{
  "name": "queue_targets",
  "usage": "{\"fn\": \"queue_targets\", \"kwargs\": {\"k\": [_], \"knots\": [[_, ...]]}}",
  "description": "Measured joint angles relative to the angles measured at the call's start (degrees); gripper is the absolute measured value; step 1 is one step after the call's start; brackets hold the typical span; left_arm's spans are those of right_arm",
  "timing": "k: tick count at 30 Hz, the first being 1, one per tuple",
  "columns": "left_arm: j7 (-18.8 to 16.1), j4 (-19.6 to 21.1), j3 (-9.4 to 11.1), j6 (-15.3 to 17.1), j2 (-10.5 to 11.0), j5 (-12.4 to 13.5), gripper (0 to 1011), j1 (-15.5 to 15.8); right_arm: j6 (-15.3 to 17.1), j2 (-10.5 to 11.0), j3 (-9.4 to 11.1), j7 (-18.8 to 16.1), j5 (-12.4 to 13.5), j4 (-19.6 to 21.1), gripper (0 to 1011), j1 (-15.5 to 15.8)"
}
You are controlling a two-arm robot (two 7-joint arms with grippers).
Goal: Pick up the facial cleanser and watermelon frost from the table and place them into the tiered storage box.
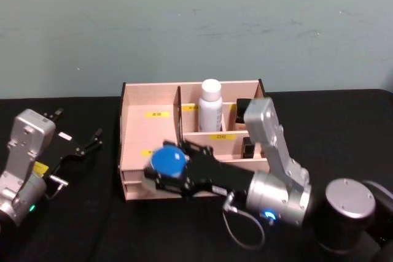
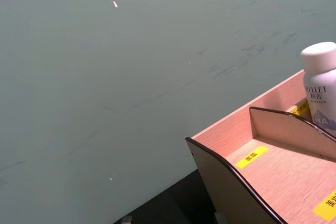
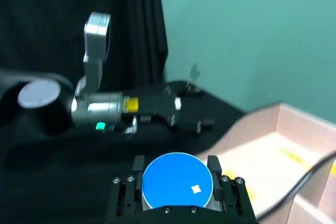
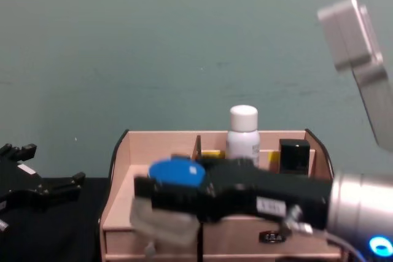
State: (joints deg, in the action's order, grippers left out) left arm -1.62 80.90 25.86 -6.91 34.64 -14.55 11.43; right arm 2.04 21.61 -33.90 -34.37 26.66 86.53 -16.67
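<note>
I can see the blue lid of the container (image 1: 168, 160); its pale body shows below the right hand (image 3: 176, 164), which pinches it at lower centre, overlapping the left front edge of the tiered storage box (image 1: 136, 136). The left hand (image 1: 78, 124) sits spread, far left.

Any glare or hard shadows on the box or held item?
Head view: tiered storage box evenly lit, no glare. Left wrist view: divider casts soft shadow on shelf. Right wrist view: bright spot on the blue cap in the right gripper, glare or mark unclear.
</note>
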Motion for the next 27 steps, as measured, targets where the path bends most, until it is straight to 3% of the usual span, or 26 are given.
{"fn": "queue_targets", "kwargs": {"k": [9, 27], "knots": [[0.00, 0.00, 0.00, 0.00, 0.00, 0.00, 1010, 0.00, -0.65, -4.16, -0.13, 1.69, 0.56, -4.16, 733, -5.55], [0.00, 0.00, 0.00, 0.00, 0.00, 0.00, 1010, 0.00, -0.13, -8.33, -1.72, 3.47, -2.61, -13.39, 733, -11.44]]}}
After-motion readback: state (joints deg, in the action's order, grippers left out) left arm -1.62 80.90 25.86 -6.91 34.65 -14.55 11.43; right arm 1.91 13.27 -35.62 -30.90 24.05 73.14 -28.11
